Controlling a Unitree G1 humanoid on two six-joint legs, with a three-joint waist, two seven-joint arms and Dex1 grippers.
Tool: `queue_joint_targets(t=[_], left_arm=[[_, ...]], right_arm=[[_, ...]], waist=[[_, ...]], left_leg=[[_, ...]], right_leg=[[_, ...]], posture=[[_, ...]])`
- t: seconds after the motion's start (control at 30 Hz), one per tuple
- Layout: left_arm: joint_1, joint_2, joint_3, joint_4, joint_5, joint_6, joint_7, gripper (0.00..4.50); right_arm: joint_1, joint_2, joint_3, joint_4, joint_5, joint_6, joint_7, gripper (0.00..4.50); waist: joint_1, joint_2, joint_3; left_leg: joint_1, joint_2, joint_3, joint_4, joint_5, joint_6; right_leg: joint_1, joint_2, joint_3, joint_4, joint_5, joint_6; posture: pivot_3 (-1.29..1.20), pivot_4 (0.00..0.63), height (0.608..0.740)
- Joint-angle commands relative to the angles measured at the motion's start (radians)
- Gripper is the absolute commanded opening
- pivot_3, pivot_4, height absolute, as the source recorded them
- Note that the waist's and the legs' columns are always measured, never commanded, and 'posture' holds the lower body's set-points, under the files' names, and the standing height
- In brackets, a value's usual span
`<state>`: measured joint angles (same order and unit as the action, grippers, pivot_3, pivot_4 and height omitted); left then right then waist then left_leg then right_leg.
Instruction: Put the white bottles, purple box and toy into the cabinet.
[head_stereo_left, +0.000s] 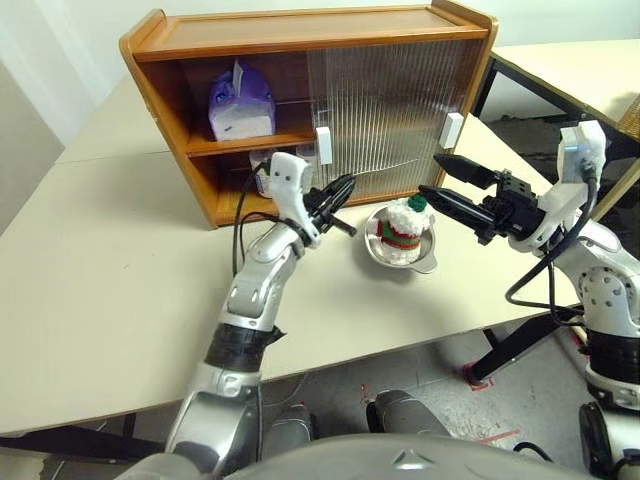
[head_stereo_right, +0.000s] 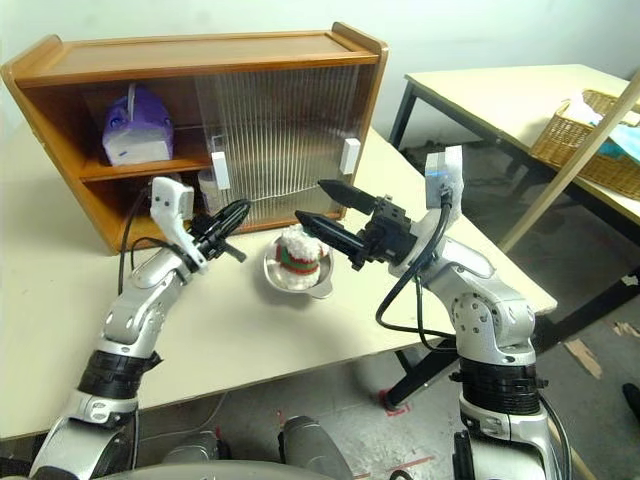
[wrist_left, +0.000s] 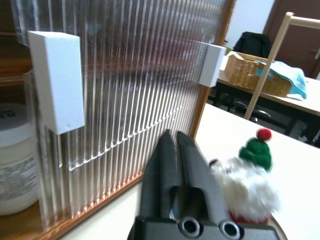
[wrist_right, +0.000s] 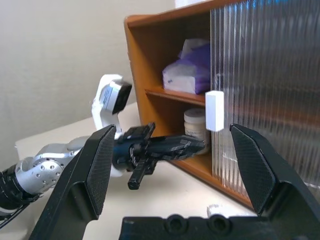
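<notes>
A: Nearest us, our left hand (head_stereo_left: 340, 190) hangs above the desk (head_stereo_left: 100, 300) with its fingers pressed together and nothing between them. It points toward the cabinet's ribbed door.

B: Noted. Our right hand (head_stereo_left: 440, 178) is spread wide and empty, hovering just past the toy on the desk's right side.

A: The toy sits in a steel bowl (head_stereo_left: 385, 256), midway across the desk and just in front of the cabinet (head_stereo_left: 300, 40), not yet put away.

B: So that is the item left, by our reckoning. Going further back: the purple box (head_stereo_left: 240, 102) lies on the cabinet's middle shelf at its open left end.

A: Below it, on the bottom shelf, a white bottle (wrist_left: 15, 155) stands beside the door's white handle (wrist_left: 57, 80). From the head views we make out pale shapes there, partly hidden by our left arm, so we cannot count two for certain.

B: Judgement, then: box stowed, at least one bottle stowed, toy outstanding. The ribbed sliding doors (head_stereo_left: 385, 110) cover the right half; the left half stands open.

A: Surface: pale beige desk, plain and matte. The cabinet stands toward its far edge.

B: Room: white wall behind, grey worn floor below, and a second desk to the right carrying a wicker basket (head_stereo_right: 590, 125).
</notes>
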<state>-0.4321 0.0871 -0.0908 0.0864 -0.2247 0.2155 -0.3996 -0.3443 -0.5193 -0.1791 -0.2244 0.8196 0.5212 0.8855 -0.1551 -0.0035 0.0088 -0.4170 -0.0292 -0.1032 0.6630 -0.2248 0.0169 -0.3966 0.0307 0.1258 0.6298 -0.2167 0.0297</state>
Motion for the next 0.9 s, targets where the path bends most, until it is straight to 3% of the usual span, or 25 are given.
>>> queue_joint_targets(t=[0.03, 0.4, 0.53, 0.9], left_arm=[[-0.037, -0.020, -0.004, 0.077, 0.027, -0.034, 0.014, 0.03], [-0.179, -0.087, 0.043, 0.326, 0.100, -0.209, 0.155, 0.03], [-0.185, -0.100, 0.055, 0.356, 0.135, -0.247, 0.238, 0.03], [-0.146, -0.106, 0.101, 0.346, 0.214, -0.310, 0.451, 0.03]], right_arm=[[0.005, 0.005, -0.009, 0.004, -0.020, -0.022, -0.011, 4.50], [0.014, 0.010, -0.007, 0.010, -0.042, -0.051, -0.018, 4.50], [0.015, 0.010, -0.006, 0.004, -0.041, -0.047, -0.022, 4.50], [0.010, 0.001, -0.006, 0.001, -0.033, -0.037, -0.018, 4.50]], waist=[[-0.002, 0.000, 0.000], [-0.016, 0.000, 0.000], [-0.027, 0.000, 0.000], [-0.051, 0.000, 0.000]], left_leg=[[0.000, 0.000, 0.000, 0.000, 0.000, 0.000], [0.000, 0.000, 0.000, 0.001, 0.001, 0.003], [0.000, -0.001, 0.001, 0.001, 0.008, 0.014], [0.000, -0.003, 0.003, 0.001, 0.008, 0.016]], right_leg=[[0.000, 0.000, 0.000, 0.000, 0.000, 0.000], [0.002, 0.000, 0.000, 0.000, 0.000, 0.003], [0.002, 0.004, 0.000, -0.001, -0.002, 0.006], [0.003, 0.006, -0.002, -0.002, -0.003, 0.010]], posture=[[-0.25, 0.002, 0.740], [-0.26, 0.000, 0.740], [-0.27, 0.000, 0.740], [-0.26, 0.000, 0.740]])
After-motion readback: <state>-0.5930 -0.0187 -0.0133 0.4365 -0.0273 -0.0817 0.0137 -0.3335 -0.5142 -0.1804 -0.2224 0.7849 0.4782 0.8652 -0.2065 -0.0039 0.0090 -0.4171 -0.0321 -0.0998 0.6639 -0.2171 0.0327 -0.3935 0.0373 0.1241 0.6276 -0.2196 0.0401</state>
